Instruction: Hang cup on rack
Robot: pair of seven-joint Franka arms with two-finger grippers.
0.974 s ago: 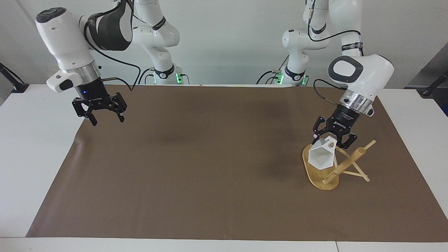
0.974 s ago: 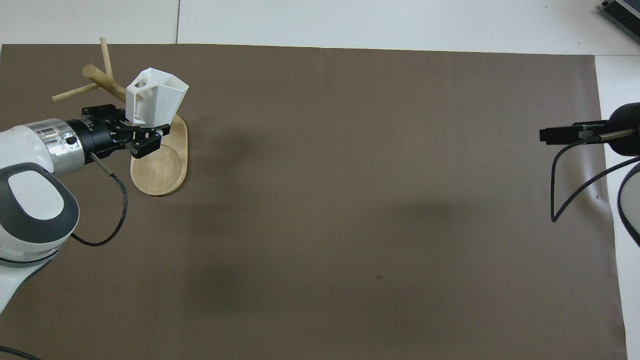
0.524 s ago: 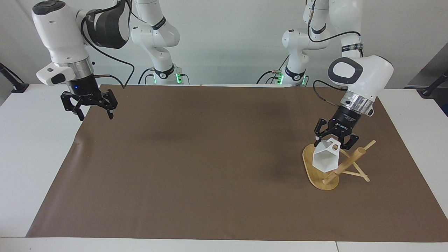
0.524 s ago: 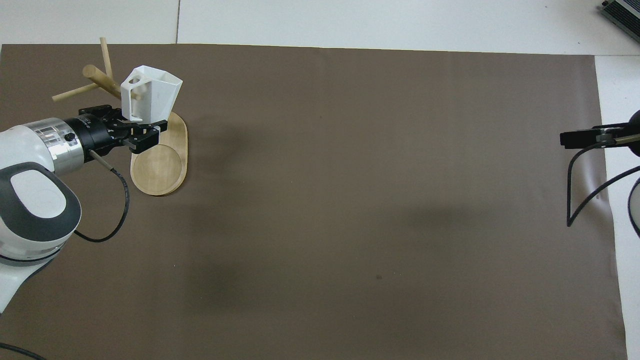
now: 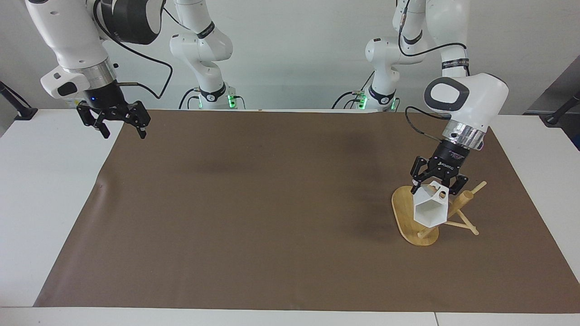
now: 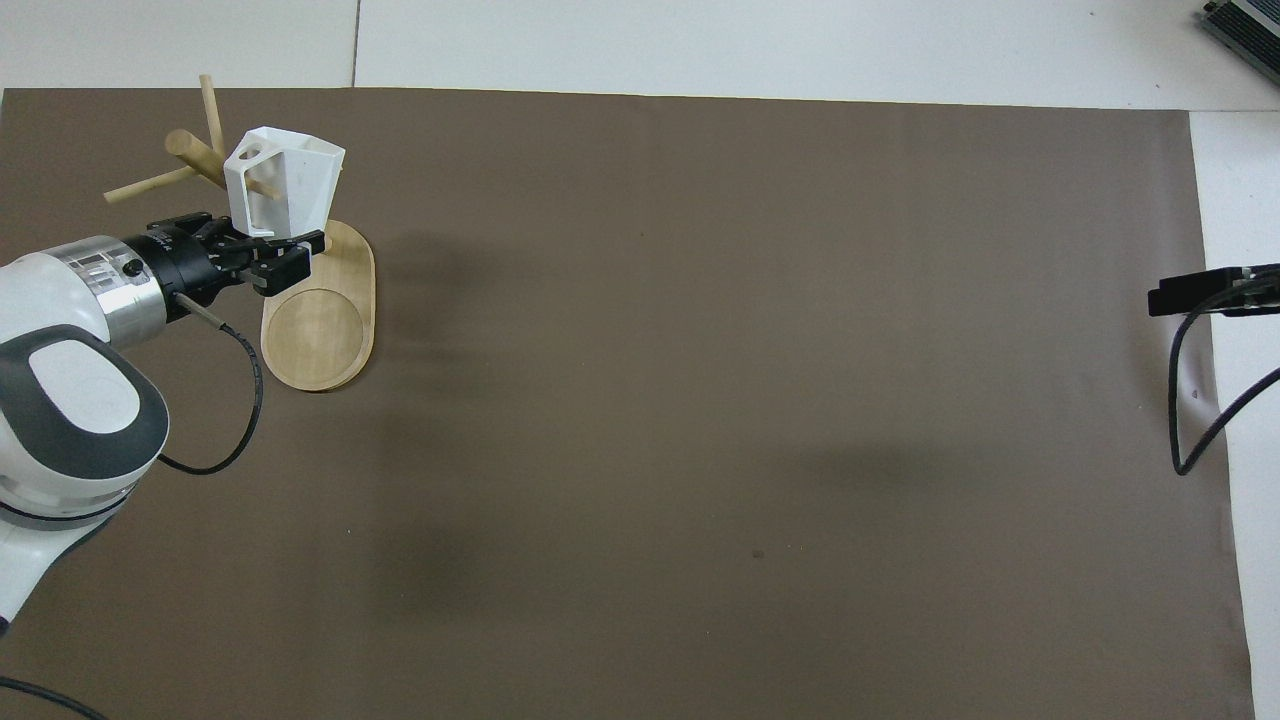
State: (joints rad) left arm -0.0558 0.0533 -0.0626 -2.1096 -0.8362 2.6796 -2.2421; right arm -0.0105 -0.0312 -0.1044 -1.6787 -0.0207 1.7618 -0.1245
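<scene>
Your right gripper has climbed and pulled back over the last second; it now hangs over the mat's side edge at the right arm's end of the desk, well away from the edge nearest the robots, jaws spread wide with nothing between them. That arm is out of the job and waits.

The brown mat between the arms carries nothing of the task.

Your left gripper is where the change matters. It is over the bamboo mug tree, which stands near the left arm's end of the desk, and its fingers are closed on the white faceted mug at the handle end. In the last second the mug has swung toward the central post and dropped a little. In the overhead view a thin peg now appears to pass into the large angular opening of the handle, though from this distance you can't be sure how deep it sits.

By my reading, the threading has begun but the hang is not finished. You will want the handle seated farther along the peg before the fingers part, or the mug may slide off and tip onto the oval base.
</scene>
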